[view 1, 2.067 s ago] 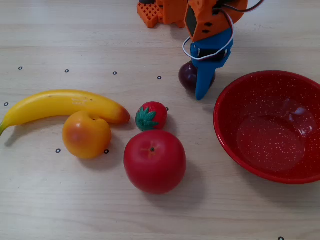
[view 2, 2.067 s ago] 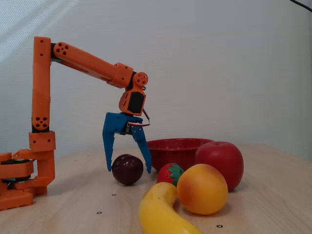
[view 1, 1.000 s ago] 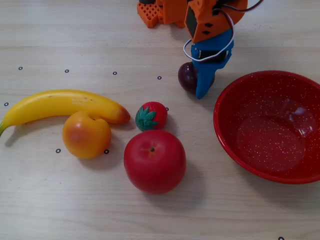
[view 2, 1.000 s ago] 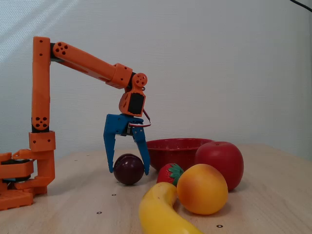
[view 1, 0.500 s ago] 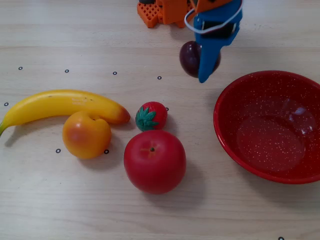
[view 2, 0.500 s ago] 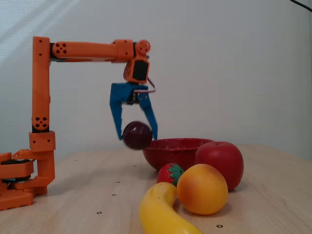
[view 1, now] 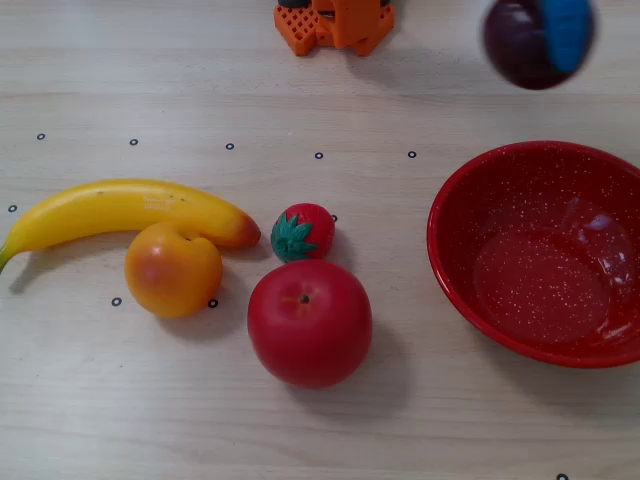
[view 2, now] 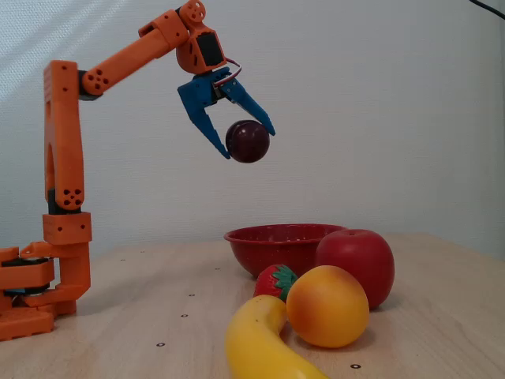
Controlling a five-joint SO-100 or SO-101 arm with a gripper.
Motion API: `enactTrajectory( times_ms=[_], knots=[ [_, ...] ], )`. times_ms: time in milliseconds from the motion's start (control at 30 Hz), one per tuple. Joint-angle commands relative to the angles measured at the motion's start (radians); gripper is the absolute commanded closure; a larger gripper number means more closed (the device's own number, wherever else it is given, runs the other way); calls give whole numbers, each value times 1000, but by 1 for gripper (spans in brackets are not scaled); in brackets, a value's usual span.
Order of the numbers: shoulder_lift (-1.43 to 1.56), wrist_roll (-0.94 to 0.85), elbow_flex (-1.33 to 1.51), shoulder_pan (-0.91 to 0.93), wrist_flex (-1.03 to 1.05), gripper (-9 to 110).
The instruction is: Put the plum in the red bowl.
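Observation:
The dark purple plum [view 2: 248, 141] hangs high in the air, held between the blue fingers of my gripper [view 2: 246, 142], which is shut on it. Seen from above, the plum [view 1: 520, 42] shows blurred at the top right, with one blue finger [view 1: 566, 32] across it, just beyond the far rim of the red bowl [view 1: 455, 270]. The glossy red speckled bowl [view 2: 276, 238] rests on the table, holding nothing, well below the plum.
A banana [view 1: 120, 212], an orange peach-like fruit [view 1: 172, 268], a strawberry [view 1: 302, 232] and a big red apple [view 1: 309, 322] lie left of the bowl. The orange arm base [view 1: 333, 22] sits at the table's far edge.
The gripper closed on the plum at the table, lifted it high, and carried it to the right toward the bowl. The other fruit and the bowl have not moved.

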Motion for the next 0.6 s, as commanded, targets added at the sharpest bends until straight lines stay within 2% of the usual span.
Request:
enactTrajectory(
  times_ms=[0, 333, 567],
  knots=[
    [-44, -9, -133, 32, 71, 101],
    [-322, 86, -175, 43, -86, 65],
    [-382, 129, -175, 23, -152, 58]
  ],
)
